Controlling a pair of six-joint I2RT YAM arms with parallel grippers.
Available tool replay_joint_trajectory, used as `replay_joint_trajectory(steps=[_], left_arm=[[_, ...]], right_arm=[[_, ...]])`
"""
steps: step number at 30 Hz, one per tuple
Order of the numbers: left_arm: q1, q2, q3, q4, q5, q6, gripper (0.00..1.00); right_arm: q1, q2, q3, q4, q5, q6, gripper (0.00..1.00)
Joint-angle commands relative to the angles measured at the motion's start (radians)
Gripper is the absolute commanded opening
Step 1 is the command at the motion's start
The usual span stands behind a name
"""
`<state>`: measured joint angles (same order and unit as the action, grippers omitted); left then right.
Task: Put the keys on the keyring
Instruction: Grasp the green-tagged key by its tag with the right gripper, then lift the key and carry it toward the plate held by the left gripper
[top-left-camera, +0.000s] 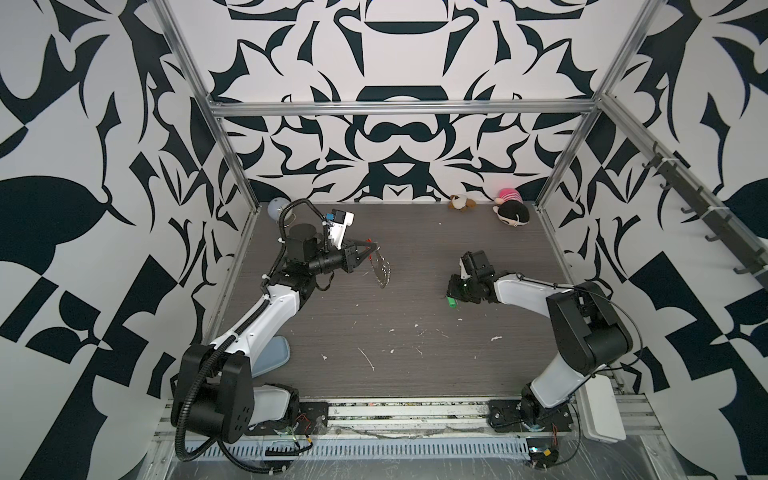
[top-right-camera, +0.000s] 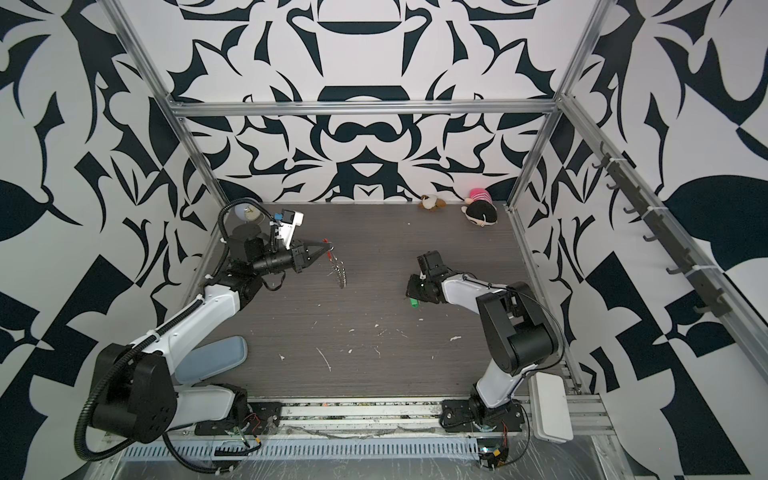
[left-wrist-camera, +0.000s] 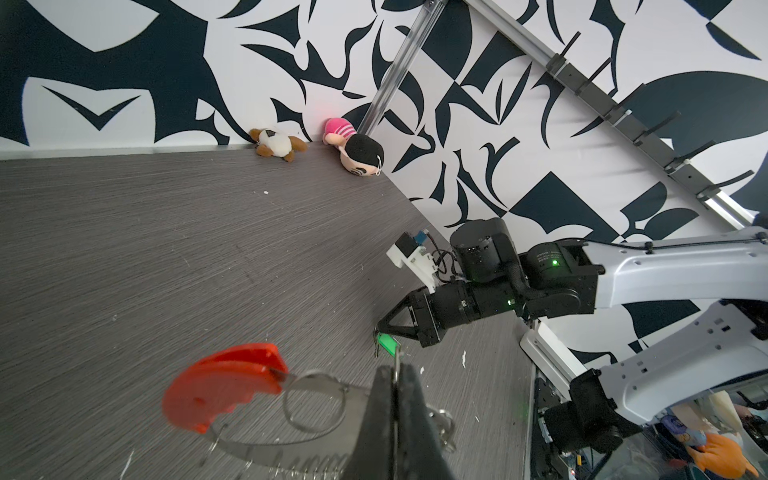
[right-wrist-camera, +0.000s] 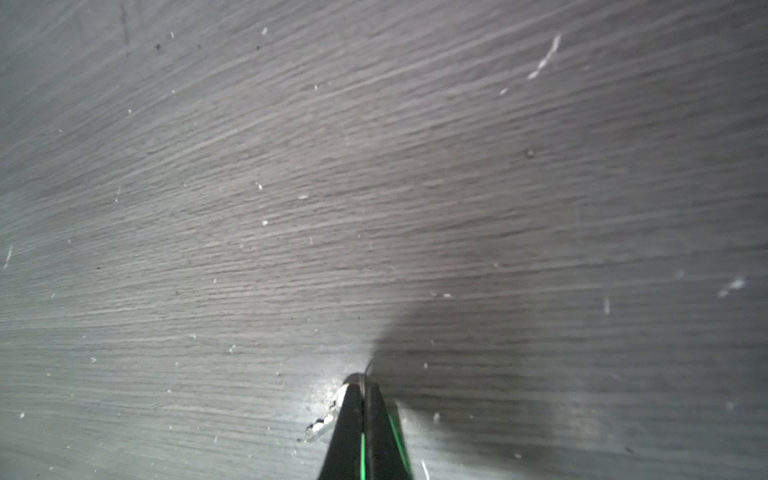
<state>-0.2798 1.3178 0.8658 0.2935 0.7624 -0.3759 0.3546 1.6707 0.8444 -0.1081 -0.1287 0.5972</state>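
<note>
Black-and-white patterned walls (top-left-camera: 395, 62) and an aluminium frame (top-left-camera: 399, 109) box in a grey wood-grain table (top-left-camera: 395, 332) speckled with white flecks. Two plush toys (top-left-camera: 513, 210) lie at its far edge, well apart from the work. The left arm (top-left-camera: 274, 303) reaches in from the left and the right arm (top-left-camera: 519, 291) from the right, their ends facing each other across a bare gap.

The left gripper (top-left-camera: 374, 246) is clenched on the keyring (top-left-camera: 380, 264), pinching the metal close to its red piece (left-wrist-camera: 224, 382). The loop hangs free above the table with its small rings (top-left-camera: 387, 277) bunched low. Held up like this, I judge, the loop serves as a steady target that the other arm can bring something to. Lying flat, its wire would be hard to get at.

The right gripper (left-wrist-camera: 379, 327) is down by the table, jaws pressed together on the keys (left-wrist-camera: 388, 343). In the right wrist view, green shows in the slit between the jaws and along one flank, and the tag's tiny ring (right-wrist-camera: 358, 378) pokes out just past the tips. So the tag lies between the jaws with its ring end forward, the end that has to meet the wire. Whether the tag is clear of the table I cannot tell. The keys and keyring are well apart, and the threading is not yet begun.
</note>
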Motion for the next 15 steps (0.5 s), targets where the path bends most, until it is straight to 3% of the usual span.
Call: replay_joint_trajectory(steps=[1,5,8,11,15], left_arm=[[-0.002,-0.03,0.005,0.042,0.001,0.04,0.0],[-0.002,-0.086,-0.035,0.066,-0.063,0.119,0.0],[0.0,-0.097,-0.033,0.063,-0.102,0.156,0.0],[-0.002,-0.103,-0.032,0.068,-0.082,0.248,0.0],[-0.001,-0.113,-0.018,0.054,-0.062,0.362,0.0]], right_arm=[[0.01,-0.037,0.032,-0.012,0.027,-0.035,0.0],[0.023,-0.082,0.098,-0.078,0.088,-0.128,0.0],[0.03,-0.134,0.15,-0.121,0.06,-0.239,0.0],[0.031,-0.195,0.198,-0.134,-0.153,-0.355,0.0],[0.03,-0.237,0.251,-0.14,-0.405,-0.419,0.0]])
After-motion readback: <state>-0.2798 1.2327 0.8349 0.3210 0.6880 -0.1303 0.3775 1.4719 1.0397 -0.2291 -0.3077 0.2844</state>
